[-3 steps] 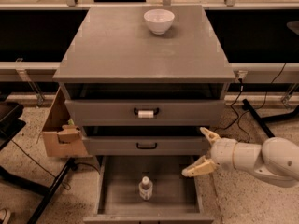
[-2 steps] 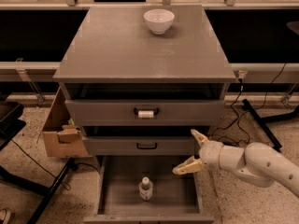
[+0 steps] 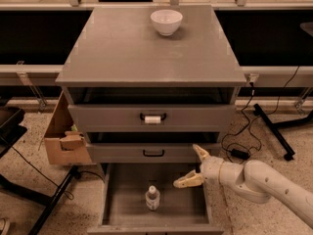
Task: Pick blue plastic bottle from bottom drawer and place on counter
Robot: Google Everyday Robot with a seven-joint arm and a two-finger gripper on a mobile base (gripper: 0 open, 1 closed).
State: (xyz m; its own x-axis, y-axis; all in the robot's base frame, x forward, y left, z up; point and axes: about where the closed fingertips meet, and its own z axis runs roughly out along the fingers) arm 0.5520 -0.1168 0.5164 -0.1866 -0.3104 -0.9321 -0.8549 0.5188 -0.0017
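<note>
The small clear bluish plastic bottle [image 3: 152, 198] with a white cap stands upright in the open grey bottom drawer [image 3: 117, 199]. The cream pincer [image 3: 191, 167], fingers spread wide, hovers to its right without touching it, on a white arm [image 3: 266, 182] that enters from the right.

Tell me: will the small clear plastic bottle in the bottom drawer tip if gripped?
Probably: the small clear plastic bottle stands upright and narrow, so a nudge may topple it. Being small, it is probably light. The open pincer hovers nearby, not touching.

High frontal view; pincer [image 3: 186, 165] above bottom drawer [image 3: 124, 199].
</note>
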